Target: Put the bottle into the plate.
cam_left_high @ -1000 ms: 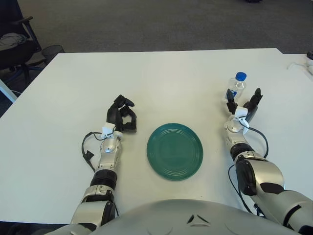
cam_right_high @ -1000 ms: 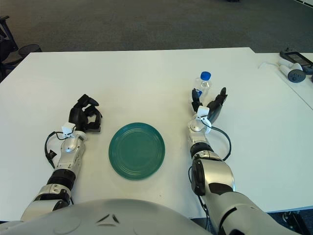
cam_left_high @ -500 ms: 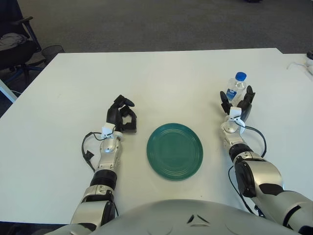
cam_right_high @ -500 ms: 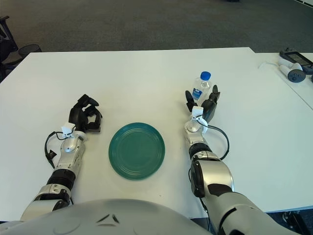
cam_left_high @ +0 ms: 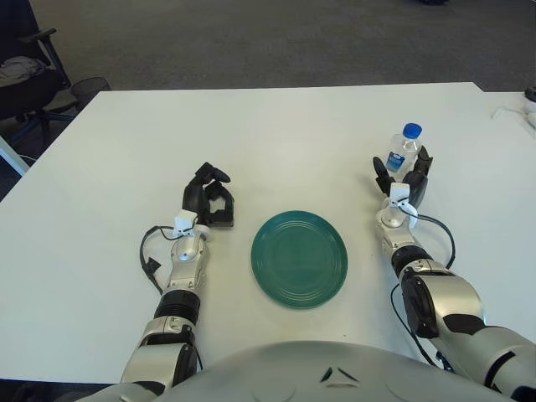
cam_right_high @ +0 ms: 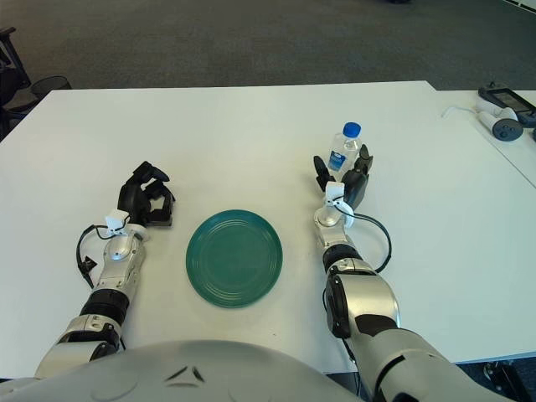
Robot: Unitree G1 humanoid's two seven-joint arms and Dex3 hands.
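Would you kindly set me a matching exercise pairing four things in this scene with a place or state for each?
Things:
1. bottle
2. plate
3. left hand
4. right hand

Descriptions:
A. fingers curled, holding nothing, left of the green dish
B. green, bare, between the two arms
C. upright, blue cap, on the right side of the table
D. fingers spread on either side of the clear container, not closed on it

Pairs: 1-C, 2-B, 3-A, 4-D
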